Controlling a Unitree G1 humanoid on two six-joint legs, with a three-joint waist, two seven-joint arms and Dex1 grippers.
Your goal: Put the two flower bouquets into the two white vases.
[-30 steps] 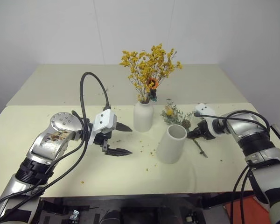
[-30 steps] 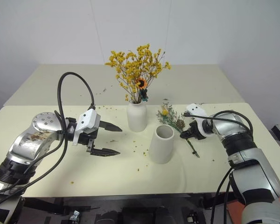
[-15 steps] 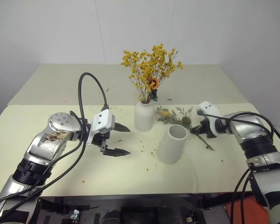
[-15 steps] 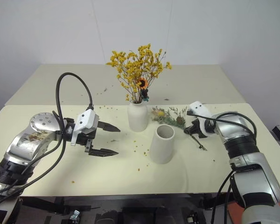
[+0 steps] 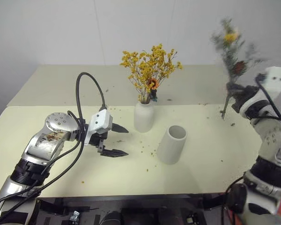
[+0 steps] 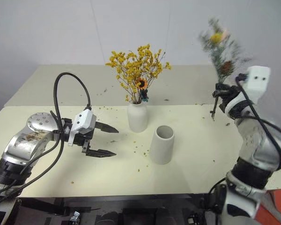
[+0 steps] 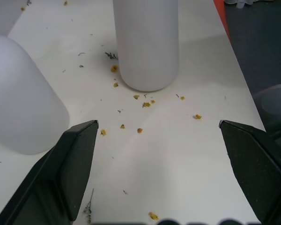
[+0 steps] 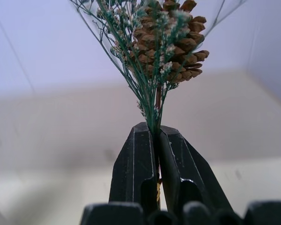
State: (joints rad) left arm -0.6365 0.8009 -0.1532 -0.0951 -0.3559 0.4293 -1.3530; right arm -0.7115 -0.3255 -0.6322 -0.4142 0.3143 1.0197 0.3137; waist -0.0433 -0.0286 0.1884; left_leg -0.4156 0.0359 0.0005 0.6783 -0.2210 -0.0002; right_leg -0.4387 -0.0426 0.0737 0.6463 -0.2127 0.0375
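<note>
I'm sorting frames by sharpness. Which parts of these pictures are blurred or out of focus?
Left eye view: the green sprig bunch raised in the right gripper is smeared, while the yellow bouquet and cylinder vase stay crisp. Right wrist view: the sprig bunch is sharp, the background soft. Left wrist view: the bottle vase is near and soft.

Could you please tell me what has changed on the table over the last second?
The right gripper, shut on the green sprig bunch, has lifted it off the table and swung it upright, high at the right. The left gripper stays open near the bottle vase; yellow bouquet and empty cylinder vase are unchanged.
</note>
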